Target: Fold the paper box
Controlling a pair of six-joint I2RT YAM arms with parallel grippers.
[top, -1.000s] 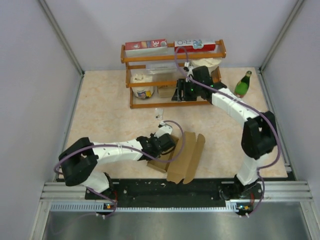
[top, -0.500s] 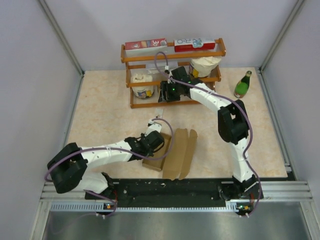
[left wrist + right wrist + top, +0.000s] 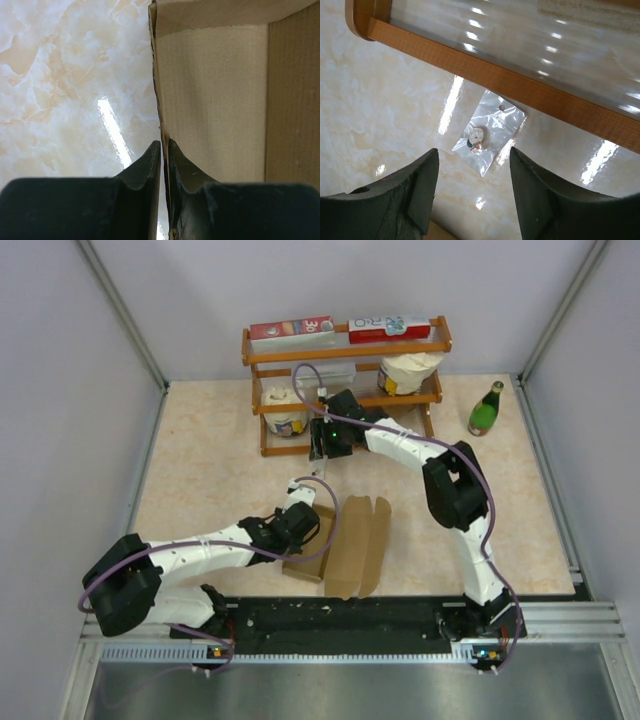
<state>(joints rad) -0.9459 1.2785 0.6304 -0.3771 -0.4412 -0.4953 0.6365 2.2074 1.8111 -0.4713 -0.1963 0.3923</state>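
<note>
1. Standing at the back, the wooden rack [image 3: 345, 358] carries two red-and-white cartons [image 3: 292, 330] on top and a white sack [image 3: 408, 370] below.
2. A clear pouch [image 3: 489, 131] holding a small round item lies beside the rack's rail, under the right gripper [image 3: 474, 154], its jaws spread.
3. The paper box [image 3: 358, 545] lies flat near the front; the left gripper [image 3: 164, 149] pinches its edge.
4. Since a second ago, the right gripper has swung leftward along the rack.

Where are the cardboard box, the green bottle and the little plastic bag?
paper box [image 3: 357, 540]: top view, middle panel.
green bottle [image 3: 486, 412]: top view, body.
plastic bag [image 3: 489, 131]: right wrist view, centre.
</note>
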